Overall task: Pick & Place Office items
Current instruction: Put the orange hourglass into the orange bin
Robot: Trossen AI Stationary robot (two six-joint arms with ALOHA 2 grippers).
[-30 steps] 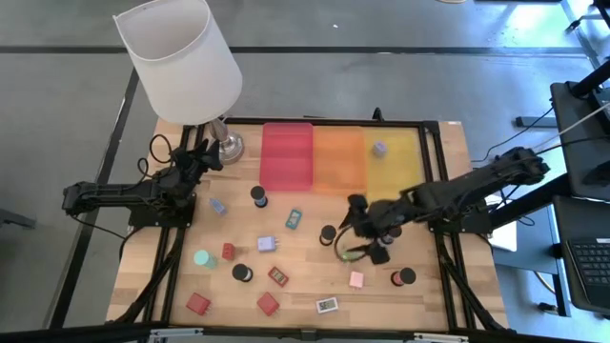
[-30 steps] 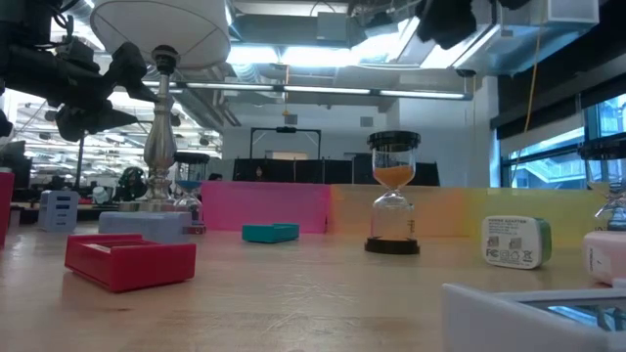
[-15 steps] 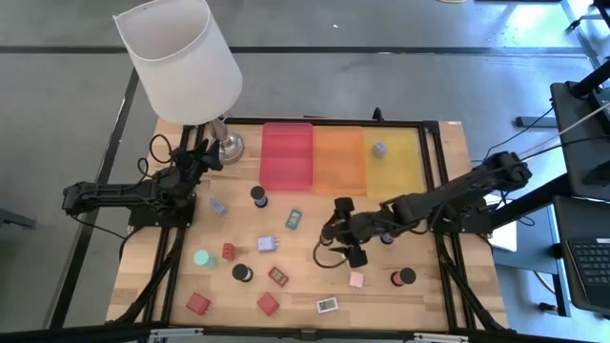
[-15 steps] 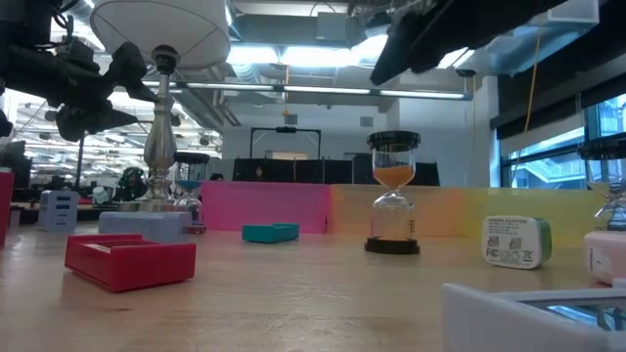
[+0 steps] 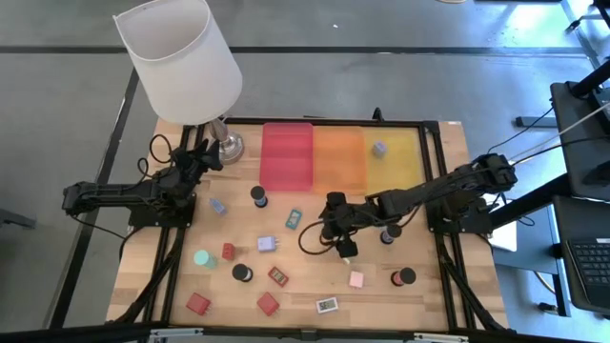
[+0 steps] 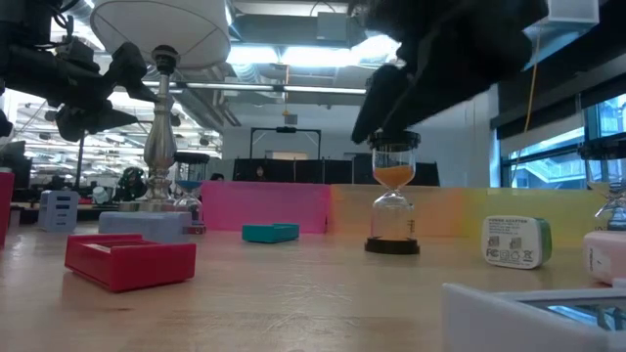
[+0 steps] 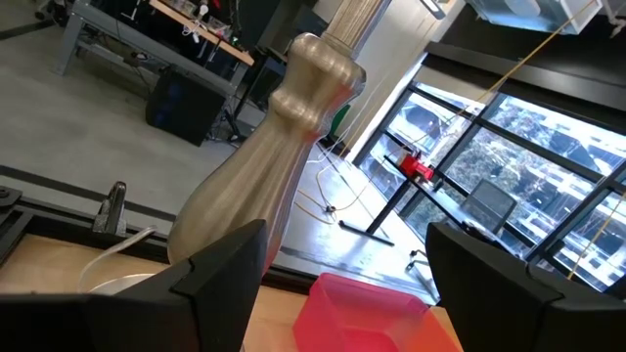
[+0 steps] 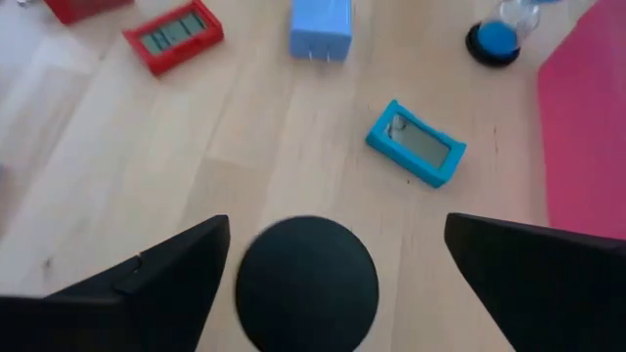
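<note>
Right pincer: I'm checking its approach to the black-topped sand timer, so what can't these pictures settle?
- Contact: the right pincer straddles the timer; the high view's arm hides it.
- Timer's sand colour: right wrist view shows only the cap.
- Low view: dark arm blurs over the timer's top.

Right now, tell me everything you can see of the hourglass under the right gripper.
The hourglass stands upright on the wooden table, in front of the orange tray. It has round black caps at top and bottom and a clear waisted bulb; the sand looks orange and sits mostly in the upper half. From the right wrist view only its black top cap shows, centred between the open fingers. The right gripper hovers just above it; contact cannot be told. No other item touches it.
</note>
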